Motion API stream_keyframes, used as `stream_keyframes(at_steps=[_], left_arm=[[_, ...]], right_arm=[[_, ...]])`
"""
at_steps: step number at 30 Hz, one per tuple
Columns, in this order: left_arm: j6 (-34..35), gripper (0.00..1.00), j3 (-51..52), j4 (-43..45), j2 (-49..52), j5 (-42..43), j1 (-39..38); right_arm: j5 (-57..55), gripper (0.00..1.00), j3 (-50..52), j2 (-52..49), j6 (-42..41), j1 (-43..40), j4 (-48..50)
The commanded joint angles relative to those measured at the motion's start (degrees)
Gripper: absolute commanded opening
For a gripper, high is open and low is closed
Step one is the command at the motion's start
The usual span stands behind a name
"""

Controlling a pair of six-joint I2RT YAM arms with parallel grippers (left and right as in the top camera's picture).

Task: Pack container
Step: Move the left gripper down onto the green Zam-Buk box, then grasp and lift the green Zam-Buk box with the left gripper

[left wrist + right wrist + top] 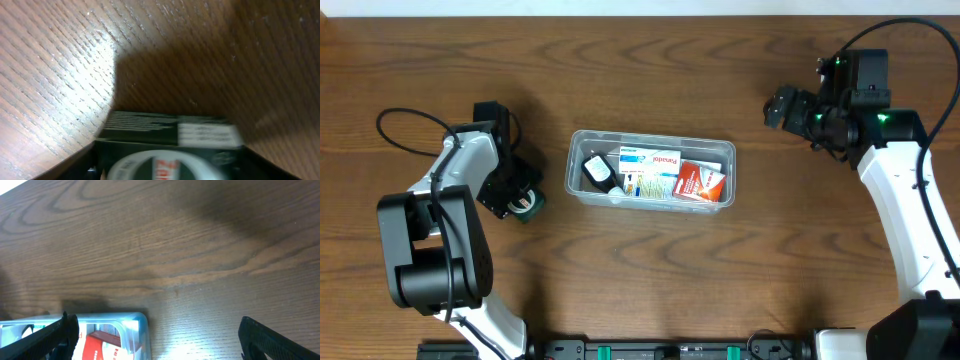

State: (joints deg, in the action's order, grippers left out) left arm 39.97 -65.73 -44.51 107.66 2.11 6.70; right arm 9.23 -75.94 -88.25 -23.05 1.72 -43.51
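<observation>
While the container (650,137) is seen at the centre of the overhead frame with small boxes (650,172) inside, a dark green box (170,135) is apparently clamped by the left gripper (527,205) at centre left. The right gripper (777,106), upper right, is spread wide.

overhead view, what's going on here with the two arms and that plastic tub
The robot is packing small items into the clear container at mid-table. It already holds a black item, a white and blue box and a red box. The left gripper, to the container's left, is shut on a dark green box that is not yet in the container. The right gripper is open and empty, off the container's right end.
</observation>
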Motion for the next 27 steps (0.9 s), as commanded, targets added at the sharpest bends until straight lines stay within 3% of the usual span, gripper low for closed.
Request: stream_keyframes(at_steps=[1,5,12,21,27], left_arm=[[-6.19,0.63,0.13,-0.17,-0.33,-1.18,0.35],[-8.5,0.58,0.13,-0.11,-0.94,-0.98,0.35],[-14.32,0.58,-0.48,-0.2,-4.39,1.55,0.35],[-23.21,0.58,-3.1,-1.66,-19.04,9.22,-0.24],[-27.41,0.59,-3.15,-1.44,-28.7,9.29,-4.74]], right_arm=[[0.02,0.99,-0.39,-0.02,-0.5,-0.2,-0.02],[0.02,0.99,-0.39,0.0,-0.5,-0.2,0.0],[0.02,0.99,-0.39,-0.02,-0.5,-0.2,0.0],[0.02,0.99,-0.39,0.0,-0.5,-0.2,0.0],[0.0,0.99,-0.39,0.0,-0.5,-0.2,0.0]])
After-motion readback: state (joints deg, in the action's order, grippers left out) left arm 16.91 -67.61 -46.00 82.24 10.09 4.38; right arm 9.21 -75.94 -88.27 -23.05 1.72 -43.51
